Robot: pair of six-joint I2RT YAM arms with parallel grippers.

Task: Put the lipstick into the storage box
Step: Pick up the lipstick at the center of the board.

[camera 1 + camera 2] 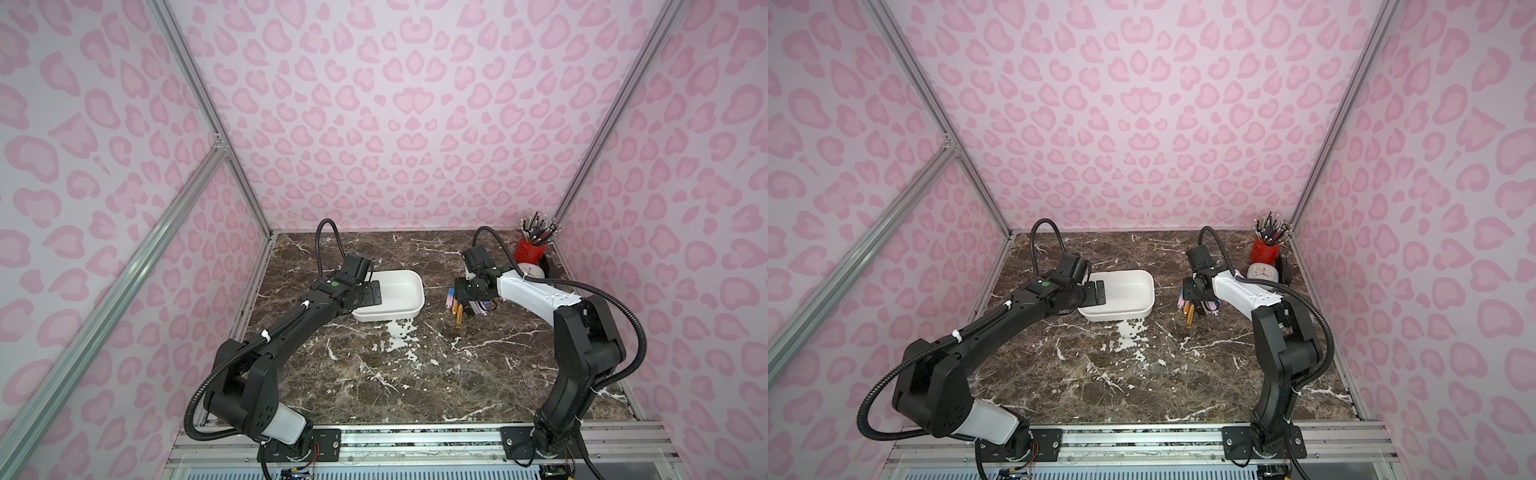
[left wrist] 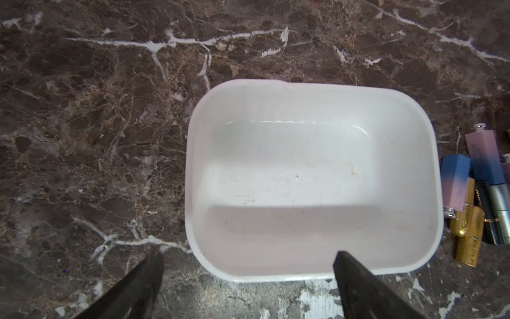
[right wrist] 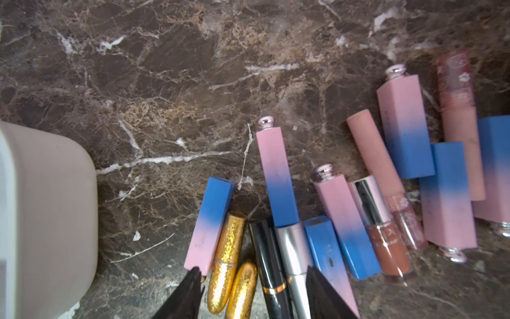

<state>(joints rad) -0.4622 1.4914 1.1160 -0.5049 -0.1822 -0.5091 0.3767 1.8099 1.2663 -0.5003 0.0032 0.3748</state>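
Across the dark marble tabletop point(image 1: 415, 374) I am reading the layout before the pick. The storage box point(image 1: 388, 314) is sitting toward the far left, empty as far as I am seeing. The left gripper point(image 1: 377, 292) is hanging over its near left corner, jaws spread wide with nothing between them. Right of the box, past a strip of bare marble, the lipsticks point(image 1: 465, 308) are lying in a loose row, most touching a neighbour, their long axes running roughly from far edge to near edge. A red pen cup point(image 1: 530, 249) and a white clock point(image 1: 532, 272) are standing in the far right corner, off the carry path. The right gripper point(image 3: 254, 270) is clearly the nearer tool, hovering just above the box-side end of the row with its jaws partly spread and gripping nothing. Its closing line is crossing the tubes' long axes, which I am judging right for a pinch. Crowding is worrying me: the gold glitter lipsticks point(image 3: 227, 248), a black tube point(image 3: 266, 256) and a silver tube point(image 3: 292, 248) are all lying between the fingers, and a pink-and-blue square lipstick point(image 3: 209, 221) is lying just outside one.
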